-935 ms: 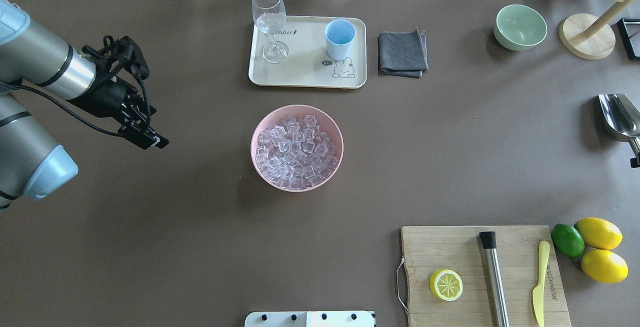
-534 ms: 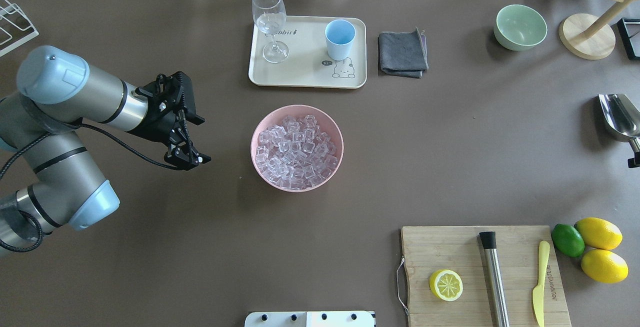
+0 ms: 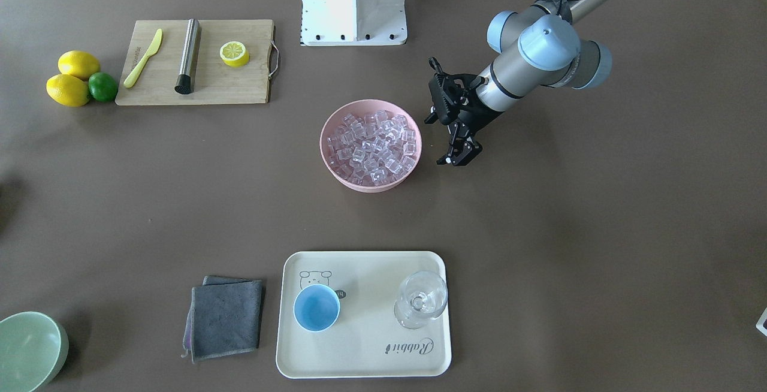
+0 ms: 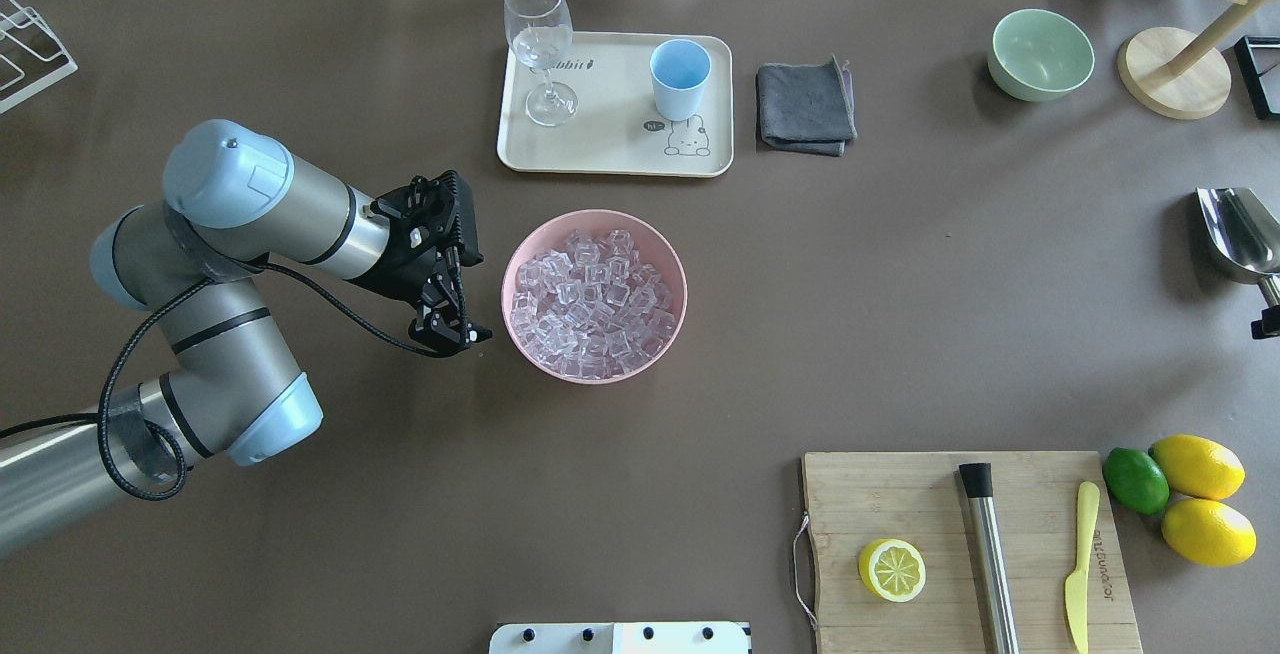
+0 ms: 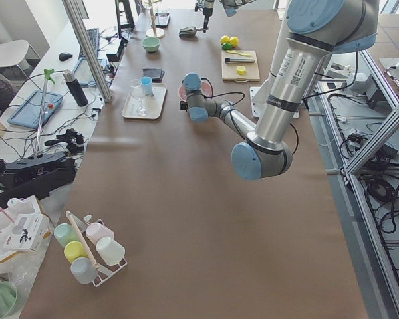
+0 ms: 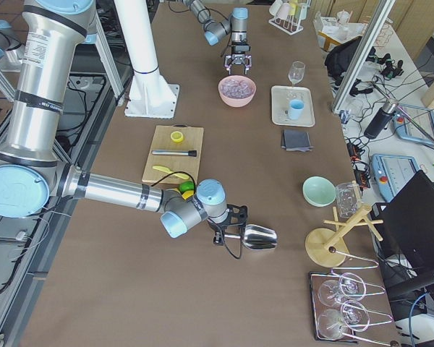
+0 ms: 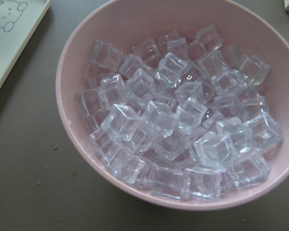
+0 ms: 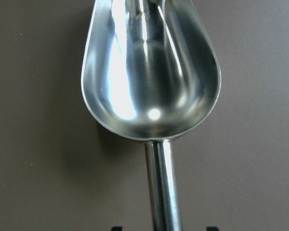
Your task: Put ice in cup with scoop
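The ice (image 4: pixel 592 299) fills a pink bowl (image 4: pixel 590 377) at mid-table and shows close up in the left wrist view (image 7: pixel 178 120). The light-blue cup (image 4: pixel 680 79) stands upright on a cream tray (image 4: pixel 610 149) beyond the bowl. My left gripper (image 4: pixel 458 334) is open and empty, just beside the bowl's left rim, and also shows in the front view (image 3: pixel 458 157). The silver scoop (image 4: pixel 1240 234) is at the table's far right, its trough empty (image 8: pixel 149 72). My right gripper (image 8: pixel 163 226) is open, with gaps between the scoop's handle and its fingertips.
A stemmed glass (image 4: pixel 540 44) shares the tray. A grey cloth (image 4: pixel 805 106), a pale-green bowl (image 4: pixel 1040 54) and a wooden stand (image 4: pixel 1175 72) lie at the back right. A cutting board (image 4: pixel 900 504) with a steel cylinder (image 4: pixel 988 554), half lemon and knife sits front right, beside whole fruit (image 4: pixel 1190 494).
My left arm has swung in from the table's left edge to the pink bowl's side. The scoop has not moved; slightly more of the right gripper shows at the view's edge.
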